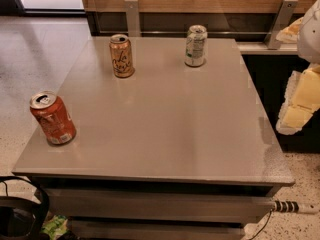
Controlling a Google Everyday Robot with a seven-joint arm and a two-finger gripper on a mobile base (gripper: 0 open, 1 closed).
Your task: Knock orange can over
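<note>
The orange can is golden-orange with dark cursive script and a silver top. It stands upright at the back left of the grey table. My gripper, white with yellowish pads, hangs at the right edge of the view. It is beyond the table's right side, far from the orange can and touching nothing.
A red-orange can with white markings stands upright near the table's front left corner. A white-and-green can stands upright at the back, right of the orange can. A wood-panelled wall with metal brackets runs behind the table. A black bin-like object stands on the floor at bottom left.
</note>
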